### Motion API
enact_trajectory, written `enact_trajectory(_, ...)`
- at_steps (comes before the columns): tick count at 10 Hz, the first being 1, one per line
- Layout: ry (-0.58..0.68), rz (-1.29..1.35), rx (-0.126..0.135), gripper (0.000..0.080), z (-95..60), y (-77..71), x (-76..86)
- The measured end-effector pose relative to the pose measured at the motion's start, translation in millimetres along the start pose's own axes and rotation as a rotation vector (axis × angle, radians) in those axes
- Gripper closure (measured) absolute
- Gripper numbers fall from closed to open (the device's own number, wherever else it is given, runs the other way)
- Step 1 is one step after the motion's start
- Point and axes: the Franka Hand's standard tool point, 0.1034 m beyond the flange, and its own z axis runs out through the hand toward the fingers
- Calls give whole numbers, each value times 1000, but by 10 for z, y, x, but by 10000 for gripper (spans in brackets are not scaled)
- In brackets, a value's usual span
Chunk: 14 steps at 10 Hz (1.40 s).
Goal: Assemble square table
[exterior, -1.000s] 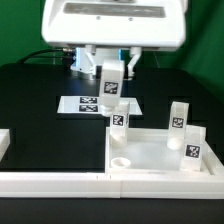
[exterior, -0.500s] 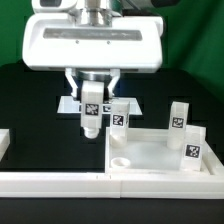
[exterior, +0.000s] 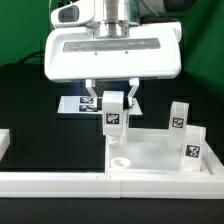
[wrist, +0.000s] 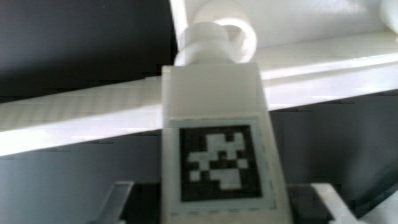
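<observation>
Since the frame half a second earlier, the arm has shifted toward the exterior view's right, carrying its load from beside the tabletop's outer corner to a position in front of the marker board (exterior: 80, 103).

The gripper (exterior: 113, 103) is clenched on a white leg (exterior: 113, 118); its jaws stand at either side of the leg's upper part, and the tagged face is turned to the exterior camera. The leg hangs upright, long axis vertical.

The tabletop (exterior: 150, 165) lies in the near part of the table, against the white border rail (exterior: 60, 182) at the front. Two more legs (exterior: 179, 118) already stand upright along the side on the exterior view's right. An open round socket (exterior: 121, 160) shows at the near corner on the exterior view's left.

The governing relation: the wrist view looks down along the held leg (wrist: 217, 140) and shows a round socket (wrist: 217, 42) just beyond its lower end, in line with the leg's axis. Judged from this, the leg is over the near corner socket on the exterior view's left. The tip is not seated yet.

The coming move calls for keeping the leg vertical and directly above that socket; a tilt could jam it against the rim.
</observation>
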Motion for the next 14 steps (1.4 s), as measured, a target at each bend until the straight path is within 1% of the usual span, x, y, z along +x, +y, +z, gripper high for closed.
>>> enact_trajectory(1,0,0,0,509,2,0,-5)
enact_trajectory(2,56,4,-22,509,-7,26,14)
enact_trajectory(3,95,28,-31,509,12,-37,-17)
enact_trajectory(4,132,43,-35,509,16,-124,3)
enact_trajectory(6,149,71,-26,509,-12,-224,49)
enact_trajectory(7,150,72,-26,509,-11,-223,56)
enact_trajectory(9,147,68,-37,509,104,-200,-27)
enact_trajectory(10,147,67,-46,509,173,-172,-74)
enact_trajectory(11,169,63,-60,509,243,-135,-81)
enact_trajectory(14,175,62,-65,509,273,-123,-83)
